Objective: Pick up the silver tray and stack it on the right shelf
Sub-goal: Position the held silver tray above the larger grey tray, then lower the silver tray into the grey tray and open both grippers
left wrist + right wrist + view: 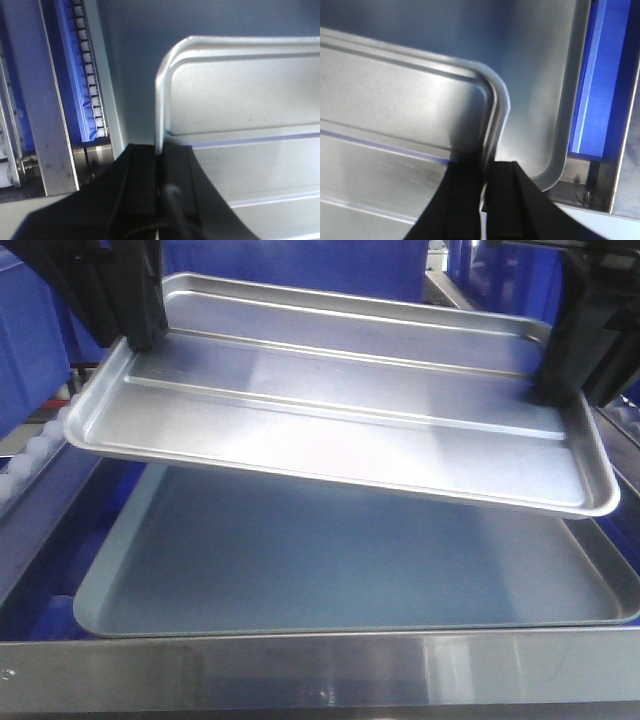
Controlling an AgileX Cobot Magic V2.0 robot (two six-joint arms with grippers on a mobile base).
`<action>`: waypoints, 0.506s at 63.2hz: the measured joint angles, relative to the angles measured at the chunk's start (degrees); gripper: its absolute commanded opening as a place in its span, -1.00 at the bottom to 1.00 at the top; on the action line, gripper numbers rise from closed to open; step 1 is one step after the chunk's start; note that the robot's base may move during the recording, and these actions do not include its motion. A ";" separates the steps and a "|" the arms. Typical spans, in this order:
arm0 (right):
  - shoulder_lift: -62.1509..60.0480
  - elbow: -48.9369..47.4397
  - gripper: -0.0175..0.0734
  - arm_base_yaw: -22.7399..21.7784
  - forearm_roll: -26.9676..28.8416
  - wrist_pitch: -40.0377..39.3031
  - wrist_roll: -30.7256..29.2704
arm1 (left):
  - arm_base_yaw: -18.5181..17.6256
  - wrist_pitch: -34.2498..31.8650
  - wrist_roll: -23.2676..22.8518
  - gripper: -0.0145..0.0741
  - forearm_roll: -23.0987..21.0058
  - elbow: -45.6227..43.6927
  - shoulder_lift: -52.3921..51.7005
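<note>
The silver tray is shiny, with two long ribs across its floor. It hangs tilted, its left side higher, above the right shelf, whose brushed-steel front bar runs along the bottom. My left gripper is shut on the tray's left rim. In the left wrist view its jaws pinch the rim below the tray's rounded corner. My right gripper is shut on the right rim. The right wrist view has that gripper clamped just below the tray's corner.
A larger dull grey tray lies on the shelf right under the silver one. A rail of small white rollers borders the shelf on the left. Bigger white rollers sit further left. Blue bins stand behind.
</note>
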 measured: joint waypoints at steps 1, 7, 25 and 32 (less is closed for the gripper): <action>0.00 0.00 -0.49 0.00 0.00 -0.10 -0.09 | 0.00 -0.17 0.00 -0.88 0.00 0.00 0.00; 0.11 -0.80 -0.49 0.00 -0.43 0.00 -0.61 | 0.00 -1.23 0.00 -0.88 0.38 0.00 0.00; 4.50 -7.74 -0.49 -2.85 -0.81 3.57 -4.26 | 1.90 -4.81 -0.97 -0.88 1.18 -0.91 5.74; 8.54 -8.93 -0.49 -4.82 -0.81 3.64 -5.31 | 2.97 -7.69 -1.07 -0.88 0.93 -0.91 8.83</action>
